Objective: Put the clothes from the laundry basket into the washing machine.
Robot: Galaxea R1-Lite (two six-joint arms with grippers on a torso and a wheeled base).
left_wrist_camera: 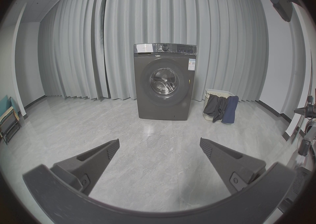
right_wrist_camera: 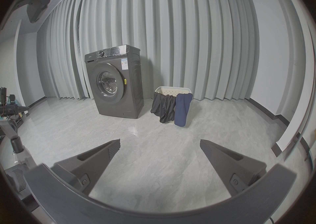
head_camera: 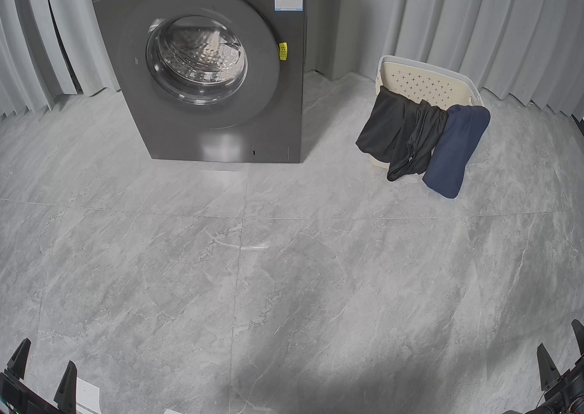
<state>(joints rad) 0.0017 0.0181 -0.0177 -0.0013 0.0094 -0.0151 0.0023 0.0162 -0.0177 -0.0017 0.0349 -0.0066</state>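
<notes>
Grey floor [head_camera: 292, 287]; clothes [head_camera: 404, 129] lengthwise down laundry basket [head_camera: 426, 83]

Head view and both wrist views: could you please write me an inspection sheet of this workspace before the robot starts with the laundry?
Surface: grey tiled floor, bare between the robot and the machine.
Job's things: washing machine, round door looks shut; laundry basket stands to its right, apart from it; black clothes and a navy garment hang over the basket's front rim.
Clutter: what looks like a chair near the wall far to the left.
Grippers: left end effector open and empty; right end effector open and empty; both low and far from the basket.
Cables: nothing seen.
Surroundings: grey curtains behind the machine and basket.
</notes>
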